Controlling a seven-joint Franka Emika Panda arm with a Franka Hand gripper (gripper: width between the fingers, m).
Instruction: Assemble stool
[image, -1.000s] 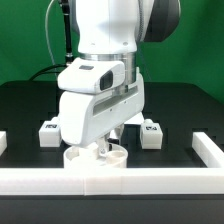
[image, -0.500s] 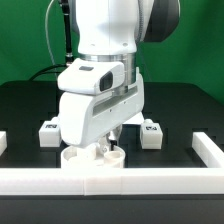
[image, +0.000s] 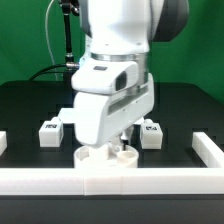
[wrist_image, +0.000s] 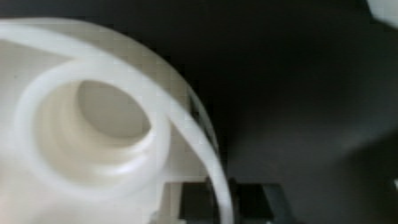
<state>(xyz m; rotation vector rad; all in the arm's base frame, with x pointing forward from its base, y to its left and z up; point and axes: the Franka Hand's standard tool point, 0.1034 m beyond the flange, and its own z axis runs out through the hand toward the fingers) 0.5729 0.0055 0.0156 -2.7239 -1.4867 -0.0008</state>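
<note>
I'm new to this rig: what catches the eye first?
The white arm fills the exterior view's centre, bent over the round seat by the front rail. In the wrist view, the gripper straddles the seat's rim. One leg lies at the exterior view's left, another at its right.

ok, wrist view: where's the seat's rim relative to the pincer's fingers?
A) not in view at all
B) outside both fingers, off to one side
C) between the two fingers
C: the seat's rim curves down into the gap of the pincer, with one of the dark fingers on each side of it.
</note>
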